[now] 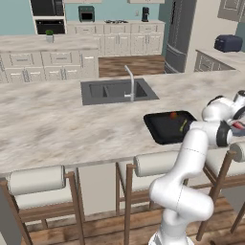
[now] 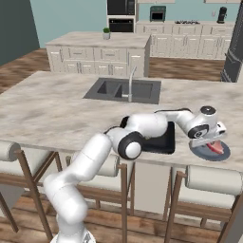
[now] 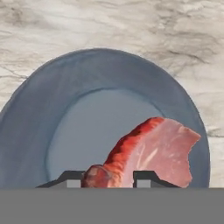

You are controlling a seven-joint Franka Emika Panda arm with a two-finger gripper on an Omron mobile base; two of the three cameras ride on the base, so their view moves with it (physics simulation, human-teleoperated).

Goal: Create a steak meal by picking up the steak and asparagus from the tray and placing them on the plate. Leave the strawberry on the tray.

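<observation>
Above the plate: the gripper (image 3: 107,179) hangs low over the plate (image 3: 39,127), with the steak (image 3: 151,151) between its fingertips, covering the near right of the dish.
Plate's bare floor: the left and far part lies free.
Between tray and plate: the tray (image 1: 154,125) sits just beside the plate on the counter (image 1: 52,124); the arm's forearm hides part of the tray.
Tray interior: the strawberry (image 1: 173,115) and the asparagus (image 1: 183,125) lie apart, with bare floor around them.
Far side: the sink (image 2: 124,90) and its faucet (image 2: 130,83) stand well apart from the tray.
</observation>
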